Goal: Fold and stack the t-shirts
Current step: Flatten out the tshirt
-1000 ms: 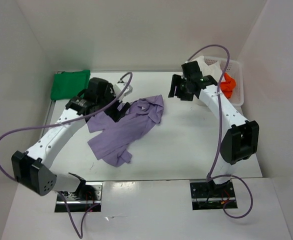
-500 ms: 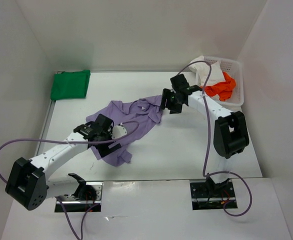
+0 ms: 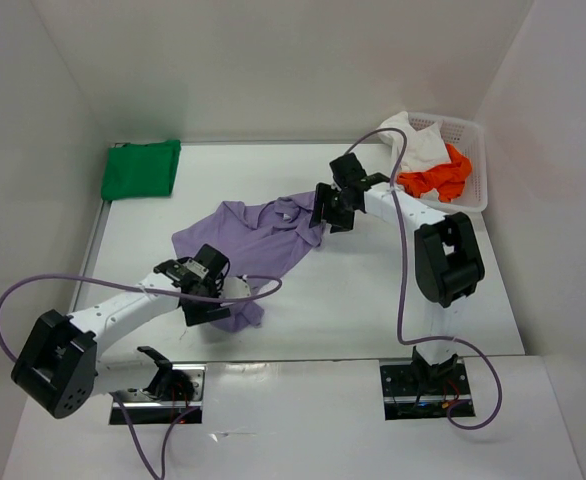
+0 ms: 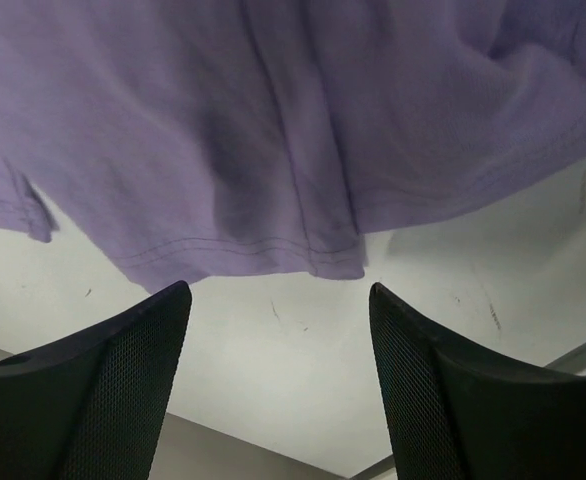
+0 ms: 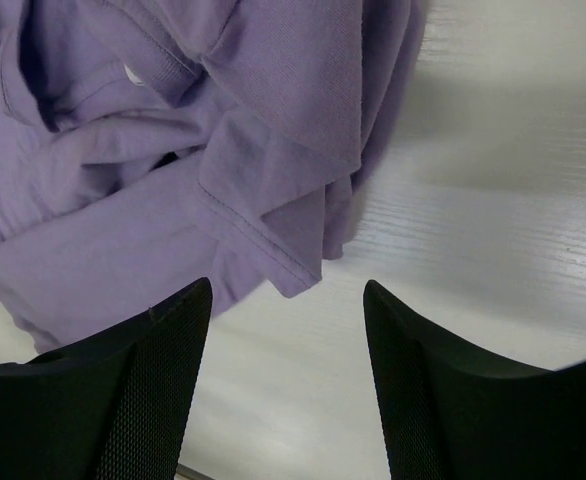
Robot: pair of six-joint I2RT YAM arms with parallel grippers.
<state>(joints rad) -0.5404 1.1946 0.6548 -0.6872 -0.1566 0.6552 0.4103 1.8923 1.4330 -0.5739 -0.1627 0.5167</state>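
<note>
Here, left claw (image 4: 278, 385): jaws stand wide, nothing between them; bare tabletop (image 4: 303, 340) shows through the gap. Just ahead of its tips lies the stitched hem of the lavender t-shirt (image 4: 273, 130), rumpled but lying on the surface. Judgement: the claw sits low at this edge in order to pinch it.

Right claw (image 5: 285, 390): also wide apart and empty. A folded corner of the same shirt, probably a sleeve, lies just ahead of its gap, with the collar further beyond, to the claw's left. Judgement: the claws stand at opposite ends of the shirt so it can be drawn out flat before folding.

The overhead view adds the layout. The shirt sprawls crumpled between the two claws. The green t-shirt (image 3: 140, 170) lies folded well beyond the left claw, at the far corner. The white t-shirt (image 3: 418, 145) and orange-red t-shirt (image 3: 438, 178) sit in the basket (image 3: 476, 150), beyond and right of the right claw.

Only the wrist views show the hem stitching, and that no cloth is between either pair of jaws.
</note>
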